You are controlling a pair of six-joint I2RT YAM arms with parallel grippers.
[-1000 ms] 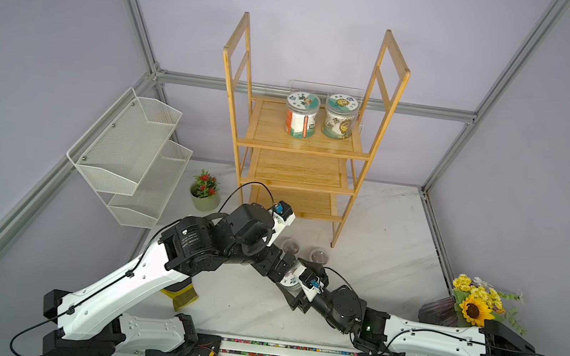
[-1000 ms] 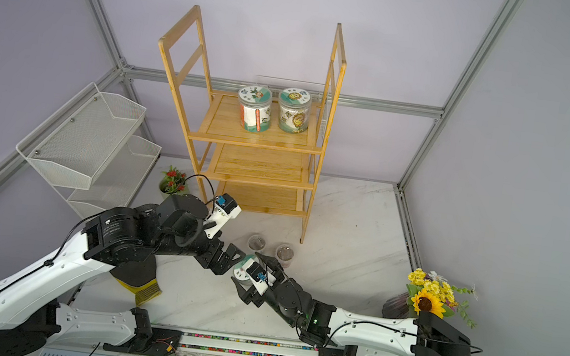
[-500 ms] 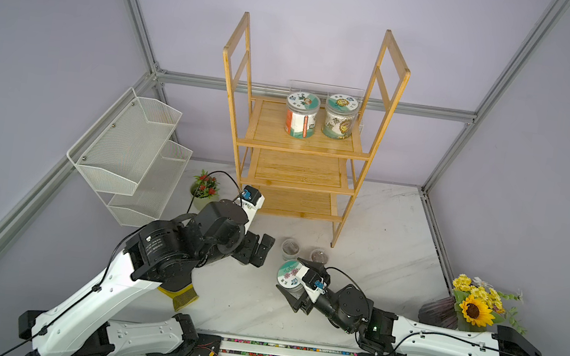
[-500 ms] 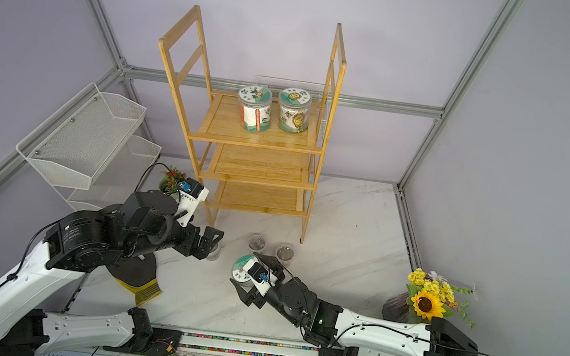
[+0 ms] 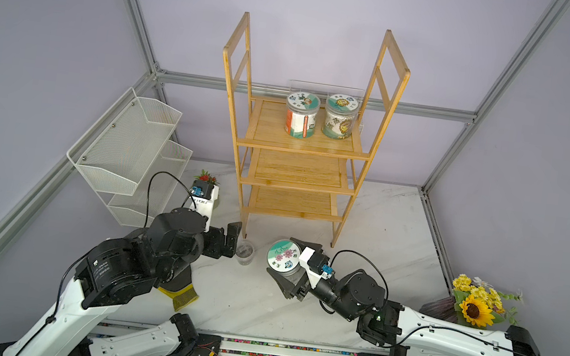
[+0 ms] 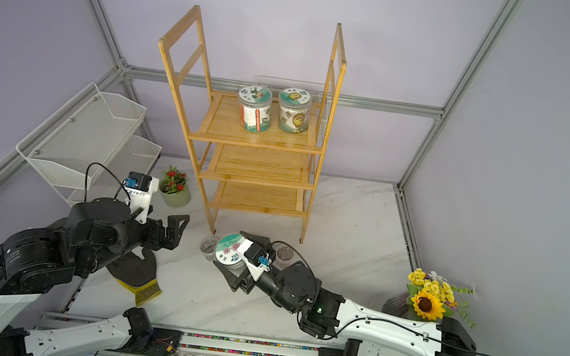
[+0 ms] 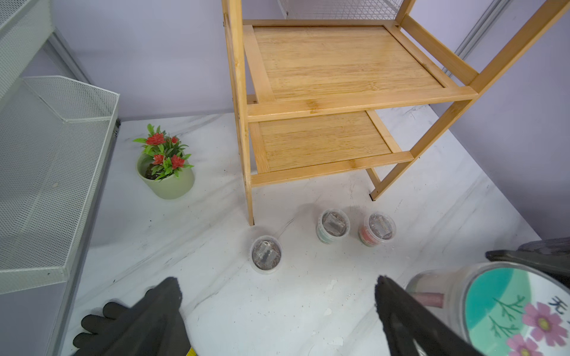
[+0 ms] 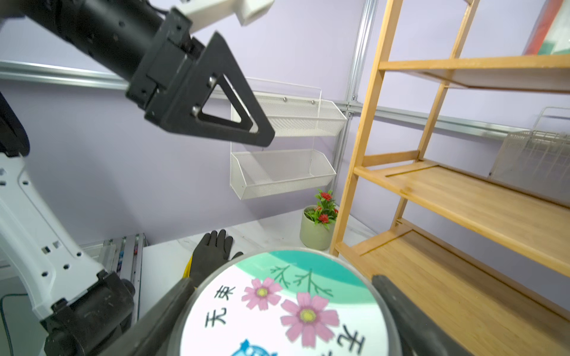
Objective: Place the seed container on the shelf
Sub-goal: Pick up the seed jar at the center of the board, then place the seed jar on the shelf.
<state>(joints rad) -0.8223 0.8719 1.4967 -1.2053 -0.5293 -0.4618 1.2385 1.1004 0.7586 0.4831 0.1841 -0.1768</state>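
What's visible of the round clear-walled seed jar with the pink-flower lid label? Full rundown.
The seed jar is a clear plastic cylinder; its round lid label is white and teal with pink flowers, green sprigs, black characters and a blue cartoon figure. Something pinkish shows through the wall. It is lid-up, sides clamped between the black fingers of the right gripper, just in front of the light-brown bamboo shelf.

The shelf is smooth pale wood, the basket matt white metal mesh, the seed container clear glossy plastic.
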